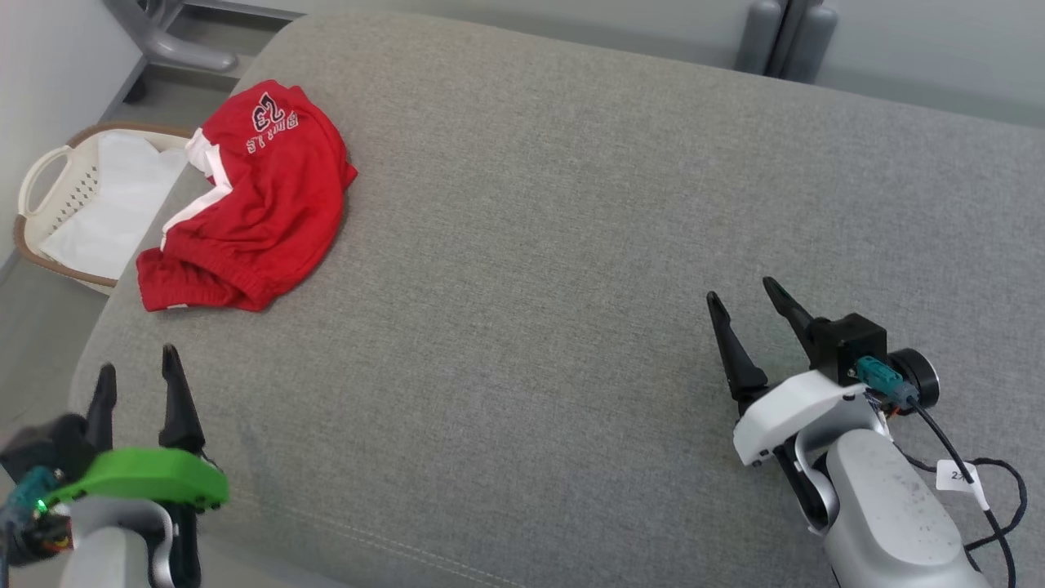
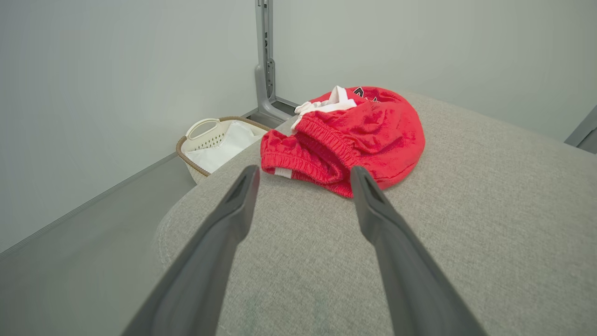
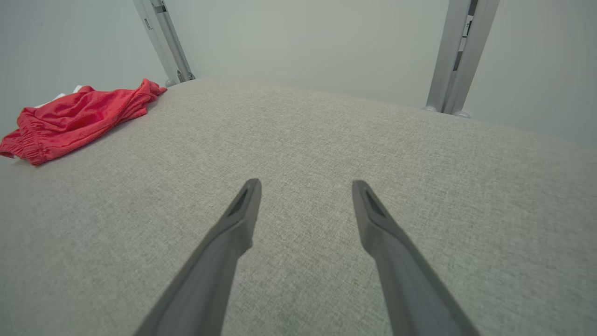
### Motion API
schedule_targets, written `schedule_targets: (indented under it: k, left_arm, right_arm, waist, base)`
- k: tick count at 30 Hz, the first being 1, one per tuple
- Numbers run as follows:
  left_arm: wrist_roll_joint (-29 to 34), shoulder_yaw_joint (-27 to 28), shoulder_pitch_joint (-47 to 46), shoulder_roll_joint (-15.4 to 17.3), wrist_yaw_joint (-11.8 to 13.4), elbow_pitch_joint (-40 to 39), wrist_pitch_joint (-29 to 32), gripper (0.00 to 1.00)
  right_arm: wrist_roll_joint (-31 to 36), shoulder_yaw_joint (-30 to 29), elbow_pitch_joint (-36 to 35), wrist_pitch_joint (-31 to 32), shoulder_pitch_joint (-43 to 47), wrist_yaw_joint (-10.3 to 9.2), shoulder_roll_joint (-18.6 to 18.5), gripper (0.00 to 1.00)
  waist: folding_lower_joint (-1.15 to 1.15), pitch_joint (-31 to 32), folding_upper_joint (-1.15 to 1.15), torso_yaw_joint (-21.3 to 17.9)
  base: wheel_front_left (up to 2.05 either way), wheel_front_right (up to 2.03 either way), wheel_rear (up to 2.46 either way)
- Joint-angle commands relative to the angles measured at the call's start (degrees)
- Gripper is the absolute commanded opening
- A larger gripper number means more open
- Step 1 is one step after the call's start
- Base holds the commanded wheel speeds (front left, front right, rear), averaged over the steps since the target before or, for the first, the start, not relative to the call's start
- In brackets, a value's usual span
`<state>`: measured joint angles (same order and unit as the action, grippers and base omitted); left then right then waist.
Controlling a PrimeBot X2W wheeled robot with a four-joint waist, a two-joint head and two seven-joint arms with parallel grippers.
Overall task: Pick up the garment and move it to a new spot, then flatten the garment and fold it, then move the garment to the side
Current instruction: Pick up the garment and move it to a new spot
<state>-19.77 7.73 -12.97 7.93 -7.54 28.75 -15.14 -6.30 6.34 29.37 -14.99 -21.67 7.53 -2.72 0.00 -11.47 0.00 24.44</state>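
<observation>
A grey upholstered surface (image 1: pixel 571 245) stretched before the robot. The red garment (image 1: pixel 253 204) lay crumpled at its far left corner, beside a white basket (image 1: pixel 49 188) on the floor. The left gripper (image 1: pixel 137 362) and the right gripper (image 1: pixel 740 288) hovered near the front edge, jaws spread, grasping nothing.

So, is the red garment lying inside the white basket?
No, the red garment lies crumpled on the grey cushion, while the basket stands on the floor beside it.

the red garment (image 1: pixel 253 196) bears a dark, white-edged "23", upside down in the head view; the letters beside it are too small to read. a white tag (image 1: pixel 957 474) on a black cable (image 1: pixel 939 431) shows "2", the rest unclear.
</observation>
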Motion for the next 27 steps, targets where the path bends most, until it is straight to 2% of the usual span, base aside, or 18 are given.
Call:
schedule_targets:
  k: [1,5,11,19,25,27]
  left_arm:
    - [-1.36,-0.93,-3.28,1.63,0.12,0.40,0.02,1.00]
    - [-6.31,-4.21,-10.34,7.79,0.12,3.63,0.02,1.00]
    - [-13.16,-10.18,-19.79,14.72,0.12,12.22,0.03,1.00]
    - [-24.27,-21.97,-28.53,22.21,0.13,21.88,0.66,1.00]
    - [-30.46,-30.06,-32.06,26.90,0.13,24.43,2.44,1.00]
    - [-33.03,-32.09,-32.50,27.58,0.12,25.54,4.10,1.00]
  right_arm:
    - [0.71,0.19,-0.56,-0.25,-1.26,-0.10,-0.37,1.00]
    - [1.97,0.81,-1.75,-0.26,-4.11,-0.09,-0.36,1.00]
    - [3.42,1.48,-3.10,-0.25,-7.49,-0.10,-0.35,1.00]
    - [4.34,1.45,-4.84,-0.25,-9.77,-0.10,-0.36,1.00]
    - [4.50,1.11,-5.95,-0.11,-10.16,-0.12,-0.67,1.00]
    - [4.56,0.86,-6.04,-0.06,-9.80,-0.12,-0.83,1.00]
  waist:
    - [0.00,-4.62,0.00,-2.81]
    - [0.00,-8.69,0.00,-4.78]
    - [0.00,-13.71,0.00,-7.75]
    - [0.00,-18.96,0.00,-11.20]
    - [0.00,-21.82,0.00,-13.44]
    - [0.00,-22.16,0.00,-13.91]
  base:
    - [0.00,0.00,0.00]
    - [0.00,0.00,0.00]
    - [0.00,0.00,0.00]
    - [0.00,0.00,0.00]
    - [0.00,0.00,0.00]
    - [0.00,0.00,0.00]
